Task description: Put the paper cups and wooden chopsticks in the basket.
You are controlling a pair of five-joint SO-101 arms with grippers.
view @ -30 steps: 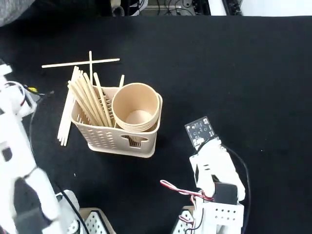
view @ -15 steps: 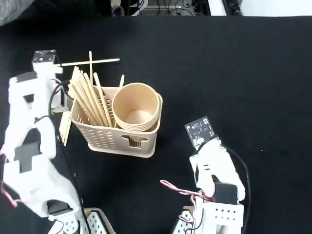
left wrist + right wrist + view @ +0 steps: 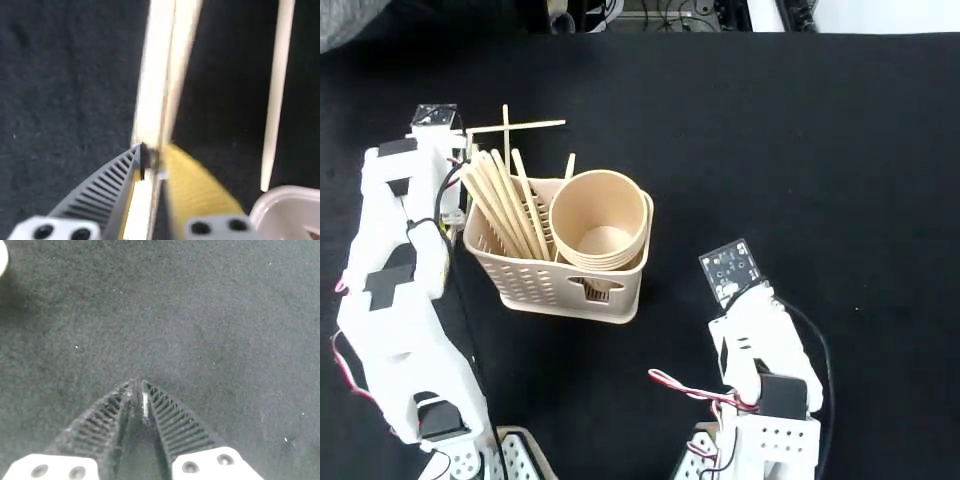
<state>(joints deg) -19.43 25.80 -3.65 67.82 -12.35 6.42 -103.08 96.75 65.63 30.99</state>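
A cream slotted basket [image 3: 555, 285] stands left of the table's middle, holding stacked paper cups [image 3: 600, 225] and a leaning bundle of wooden chopsticks [image 3: 505, 205]. Two crossed chopsticks [image 3: 520, 127] lie on the cloth behind it. My left arm [image 3: 405, 200] stretches along the basket's left side. Its gripper [image 3: 152, 160] is shut on a pair of chopsticks [image 3: 160, 75] just above the cloth, with a single chopstick [image 3: 277, 90] and the basket's corner [image 3: 285, 210] beside it. My right gripper [image 3: 137, 390] is shut on nothing over bare cloth; its arm [image 3: 760, 340] sits at the front right.
The black cloth [image 3: 800, 150] covers the whole table and lies bare on the right and far side. Cables and equipment [image 3: 650, 15] run along the back edge. The arm bases [image 3: 720, 450] stand at the front edge.
My left arm swung in from the left edge toward the basket's left side and now covers the chopsticks that lay there. The right arm kept still.
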